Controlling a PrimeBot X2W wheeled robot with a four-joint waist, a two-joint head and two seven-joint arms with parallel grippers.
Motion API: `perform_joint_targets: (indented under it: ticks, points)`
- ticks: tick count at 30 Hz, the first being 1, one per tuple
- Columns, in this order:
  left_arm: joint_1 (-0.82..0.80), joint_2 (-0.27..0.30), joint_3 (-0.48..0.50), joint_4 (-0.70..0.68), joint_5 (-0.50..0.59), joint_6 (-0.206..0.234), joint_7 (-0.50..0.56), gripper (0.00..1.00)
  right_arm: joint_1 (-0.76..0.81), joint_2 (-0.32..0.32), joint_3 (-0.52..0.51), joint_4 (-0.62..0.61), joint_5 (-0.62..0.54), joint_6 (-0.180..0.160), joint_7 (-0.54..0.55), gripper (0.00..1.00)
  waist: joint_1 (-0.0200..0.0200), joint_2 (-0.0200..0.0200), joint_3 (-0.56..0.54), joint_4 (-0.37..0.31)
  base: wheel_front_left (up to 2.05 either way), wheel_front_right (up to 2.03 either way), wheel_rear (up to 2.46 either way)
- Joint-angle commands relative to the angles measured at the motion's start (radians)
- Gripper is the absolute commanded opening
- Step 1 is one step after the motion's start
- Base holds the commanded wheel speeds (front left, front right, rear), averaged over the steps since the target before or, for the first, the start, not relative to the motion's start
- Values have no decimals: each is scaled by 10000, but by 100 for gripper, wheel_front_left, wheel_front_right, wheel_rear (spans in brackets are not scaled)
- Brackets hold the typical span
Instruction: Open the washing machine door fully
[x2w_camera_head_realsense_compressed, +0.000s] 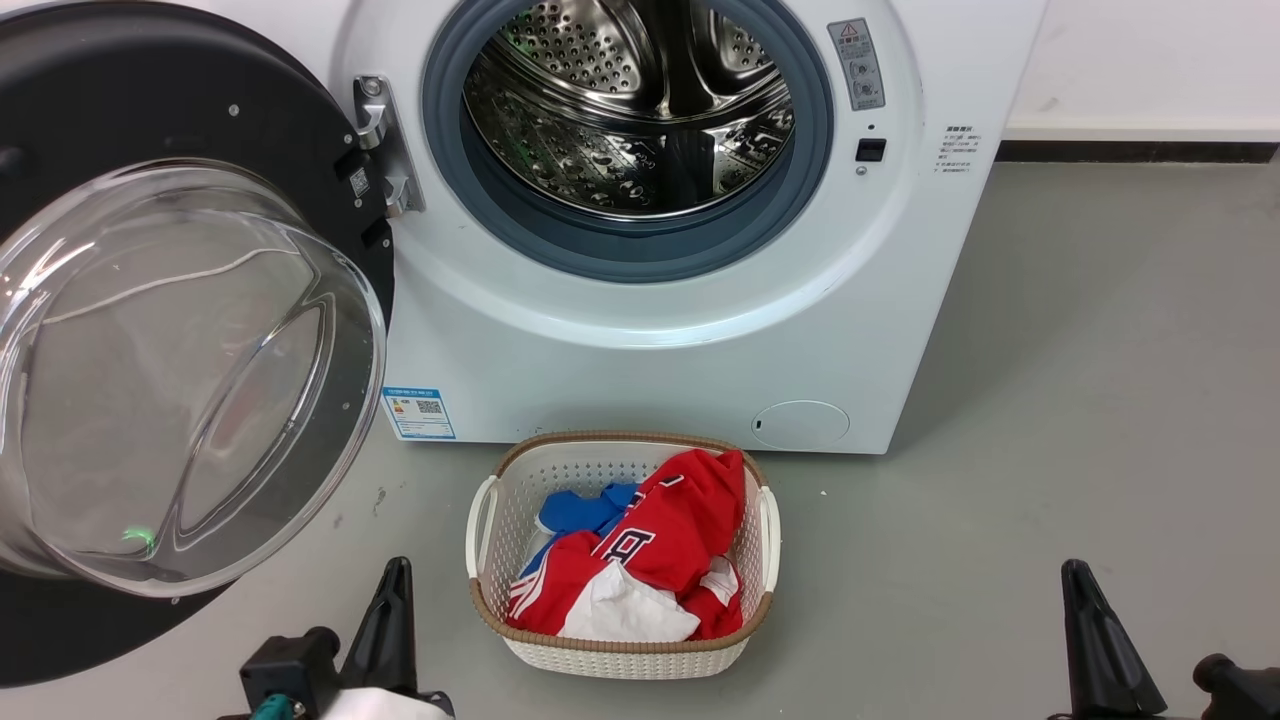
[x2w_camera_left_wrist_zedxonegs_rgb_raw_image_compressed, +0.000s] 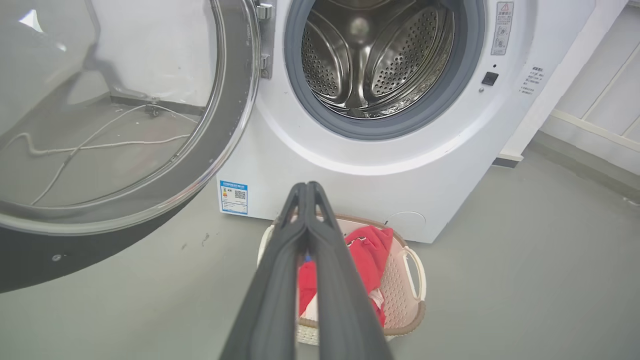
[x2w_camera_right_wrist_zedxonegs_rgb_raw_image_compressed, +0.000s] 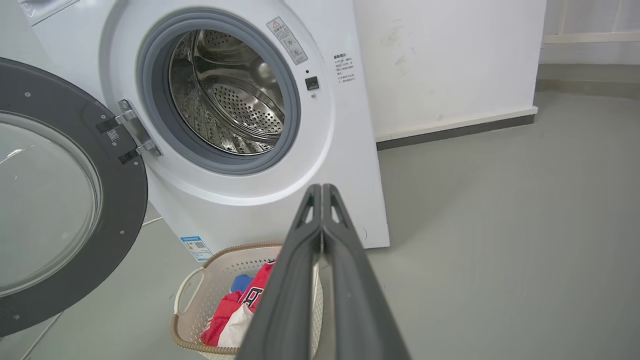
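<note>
Door (x2w_camera_head_realsense_compressed: 190, 380): where was it found?
— Swung wide, left of the washer (x2w_camera_head_realsense_compressed: 700, 340), hung on its hinge (x2w_camera_head_realsense_compressed: 385, 150); the drum (x2w_camera_head_realsense_compressed: 630, 110) was laid bare.
And the fingers?
— Left fingers (x2w_camera_left_wrist_zedxonegs_rgb_raw_image_compressed: 306, 192) and right fingers (x2w_camera_right_wrist_zedxonegs_rgb_raw_image_compressed: 322, 192) were both seen pressed closed, nothing gripped, the left near the basket (x2w_camera_head_realsense_compressed: 620, 440), the right well off to its right.

A white perforated laundry basket (x2w_camera_head_realsense_compressed: 620, 658) with a brown woven rim and side handles stands on the grey floor (x2w_camera_head_realsense_compressed: 1100, 400) at the lower centre of the head view. Inside it, a red garment (x2w_camera_head_realsense_compressed: 670, 540) with white lettering lies heaped over a blue one (x2w_camera_head_realsense_compressed: 580, 510) and a white cloth (x2w_camera_head_realsense_compressed: 625, 610). At the upper right, a white wall (x2w_camera_head_realsense_compressed: 1150, 60) meets the floor along a dark baseboard (x2w_camera_head_realsense_compressed: 1140, 152).
</note>
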Motion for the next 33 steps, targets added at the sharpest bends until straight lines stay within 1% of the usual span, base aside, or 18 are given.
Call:
perform_joint_targets:
  ticks: [1, 18, 33]
  points:
    - [-315, 3, 101, -108, -523, -60, 109, 0, -318, -105, 16, -47, 563, 0, 93, 0, 0, 0, 1, -4, 0, 0, 0]
    - [-679, 3, 455, 78, -3555, -299, 851, 0, -982, -251, 59, 502, 3700, 0, 690, 0, 0, 0, 9, -39, 0, 0, 0]
    - [-953, 3, 719, 220, -5782, -471, 1397, 0, -1455, -315, 31, 900, 5953, -1, 1169, 0, 0, 0, 17, -68, 0, 0, 0]
